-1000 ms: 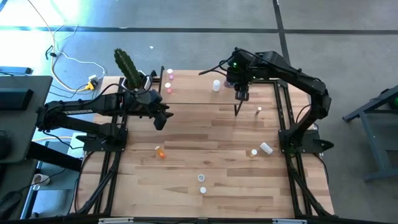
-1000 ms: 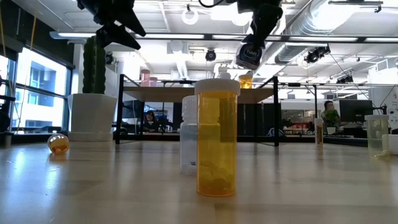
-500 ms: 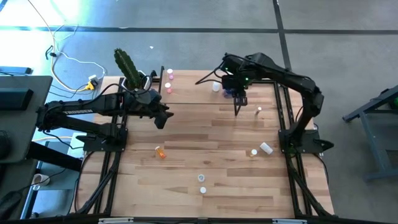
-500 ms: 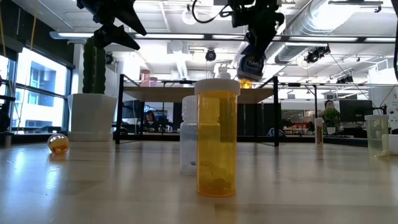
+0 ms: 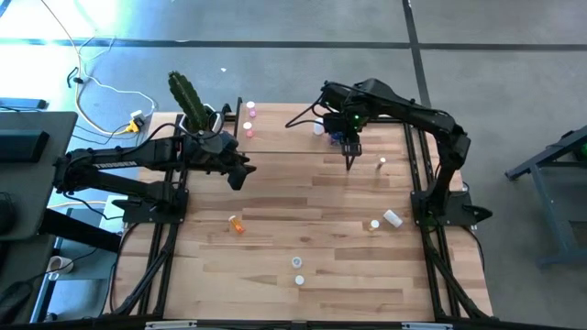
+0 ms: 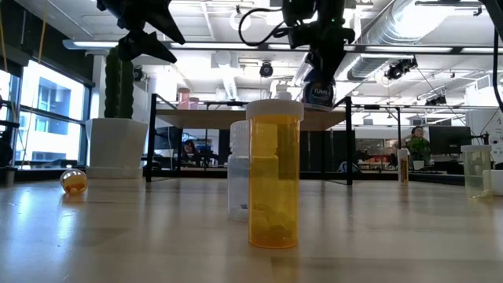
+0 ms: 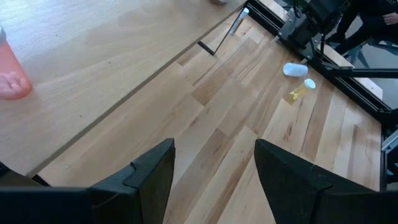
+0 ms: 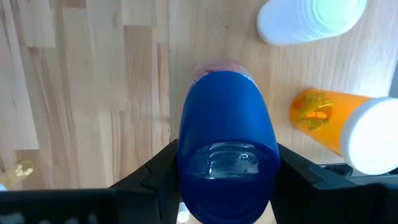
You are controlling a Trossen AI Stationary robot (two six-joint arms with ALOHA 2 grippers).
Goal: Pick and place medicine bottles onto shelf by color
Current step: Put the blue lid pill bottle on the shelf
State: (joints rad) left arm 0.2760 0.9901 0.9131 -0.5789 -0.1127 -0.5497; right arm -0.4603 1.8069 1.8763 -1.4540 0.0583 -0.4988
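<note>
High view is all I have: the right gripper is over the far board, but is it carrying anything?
Observer: Yes. The right wrist view shows the right gripper shut on a blue bottle.
Operator: What's beneath it?
Observer: The shelf, with an orange bottle and a white bottle close by on it.
Operator: And the left gripper?
Observer: In its wrist view the left gripper is open, with nothing between the fingers.
</note>
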